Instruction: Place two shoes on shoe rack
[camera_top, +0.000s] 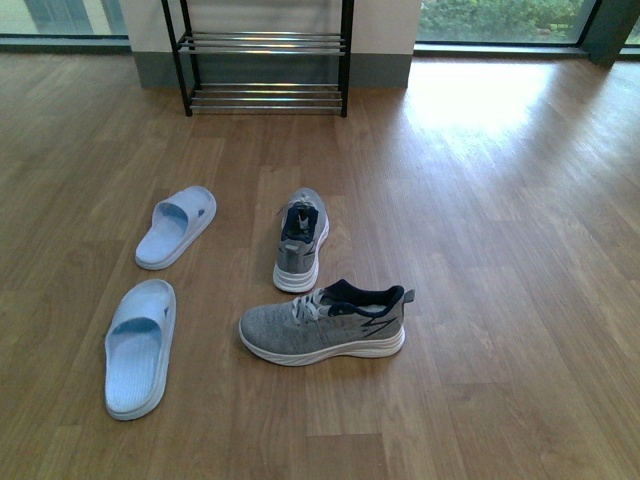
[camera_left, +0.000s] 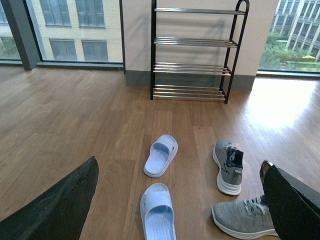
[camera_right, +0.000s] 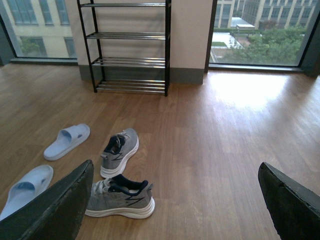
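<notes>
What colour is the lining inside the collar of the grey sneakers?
Dark navy; the front view shows it best, on the nearer sneaker.

The chest camera tilts down at the floor (camera_top: 500, 250), facing the distant rack (camera_top: 265, 42). Both wrist cameras face likewise, and all three share the shoes (camera_top: 320, 322) and rack.

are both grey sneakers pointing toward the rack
No, the farther sneaker points its toe at the shoe rack, but the nearer sneaker lies crosswise, toe toward the nearer slide.
</notes>
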